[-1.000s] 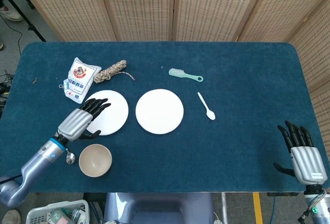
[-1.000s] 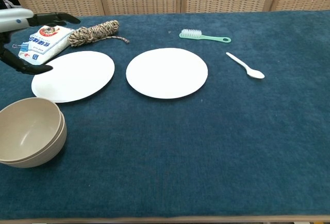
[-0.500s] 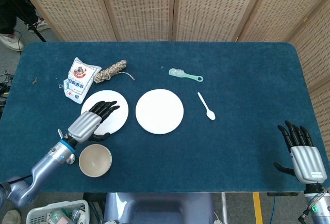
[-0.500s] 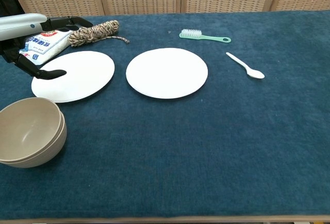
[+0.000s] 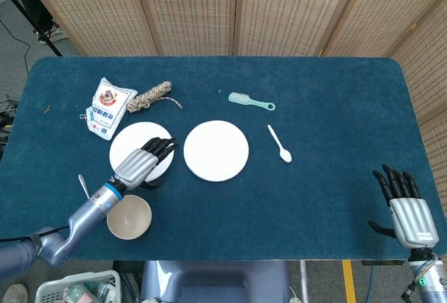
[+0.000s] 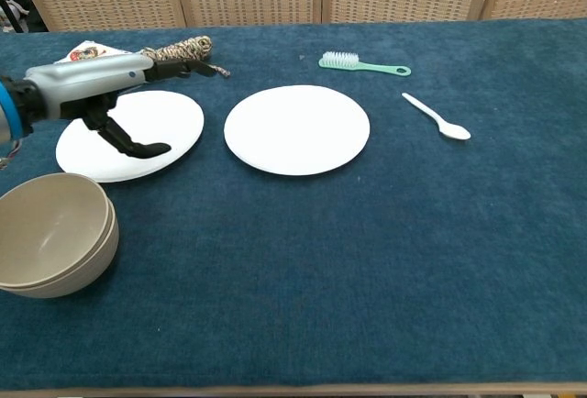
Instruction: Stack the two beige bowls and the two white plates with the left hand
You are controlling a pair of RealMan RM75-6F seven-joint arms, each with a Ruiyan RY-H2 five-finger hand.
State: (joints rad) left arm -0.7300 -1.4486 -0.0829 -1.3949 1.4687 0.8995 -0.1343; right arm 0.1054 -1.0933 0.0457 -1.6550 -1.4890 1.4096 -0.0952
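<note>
Your left hand (image 5: 143,164), fingers spread and holding nothing, is sliding rightward over the left plate (image 5: 124,142) toward the right plate (image 5: 216,150); bowls (image 6: 50,233) are sitting nested already, so plates remain

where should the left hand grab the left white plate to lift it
Probably at its thin rim on the near-left side, the side the left hand reaches in from. The left white plate lies flat on the table, so nothing but the edge offers a hold: a finger has to slip under the rim with the thumb on top. That edge lies clear of the bowls.
</note>
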